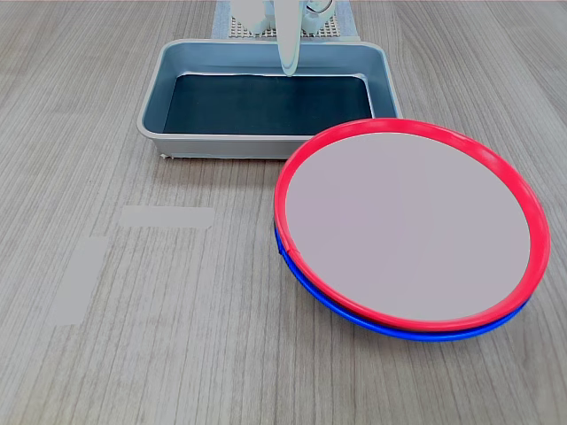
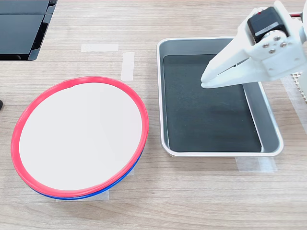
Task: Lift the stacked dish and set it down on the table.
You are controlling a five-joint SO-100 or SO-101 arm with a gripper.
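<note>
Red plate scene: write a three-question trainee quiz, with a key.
1. True or false: the red plate sits on top of the blue plate.
2. In the second exterior view, the end effector hangs over: A) the red plate, B) the metal tray, C) bare table.
3. Fill in: the end effector's jaws are ____.

Key:
1. True.
2. B.
3. Shut, with nothing between them.
</note>
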